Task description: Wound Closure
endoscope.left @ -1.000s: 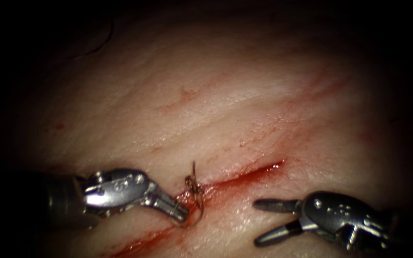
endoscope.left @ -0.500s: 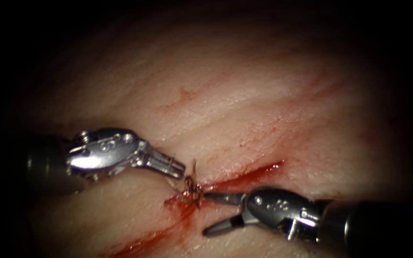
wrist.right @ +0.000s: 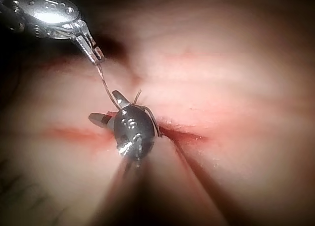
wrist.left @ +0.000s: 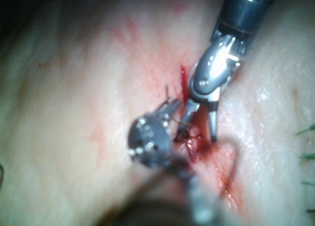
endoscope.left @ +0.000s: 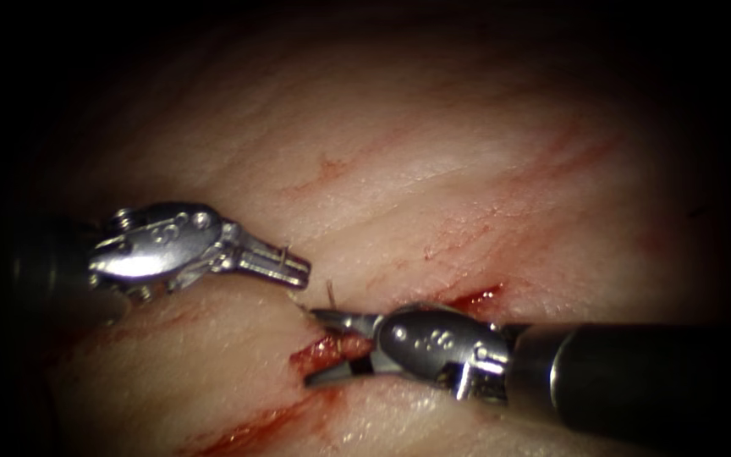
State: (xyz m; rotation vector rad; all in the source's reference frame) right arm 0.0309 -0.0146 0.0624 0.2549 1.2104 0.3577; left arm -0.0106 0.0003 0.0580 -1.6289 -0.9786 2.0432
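Left tool (endoscope.left: 294, 272), jaws clamped on the thread (wrist.right: 104, 83), draws it taut left of the cut (endoscope.left: 323, 351); right tool (endoscope.left: 332, 347) straddles the knot there, jaws spread, empty, likely to trim. Needle unseen.

Tissue (endoscope.left: 433, 169): pale pink-cream, crossed by faint reddish diagonal streaks.
Cut (endoscope.left: 323, 351): dark red slit, with glossy red fluid (endoscope.left: 480, 296) along its line.
Left end effector (endoscope.left: 294, 272): bright polished silver with small round rivets; dark grey shaft behind.
Right end effector (endoscope.left: 327, 349): duller steel grey, dotted with rivets, on a black shaft.
Thread (wrist.right: 104, 85): thin, brownish-tan strand.
Knot area (wrist.left: 189, 137): dark reddish-brown tangle.
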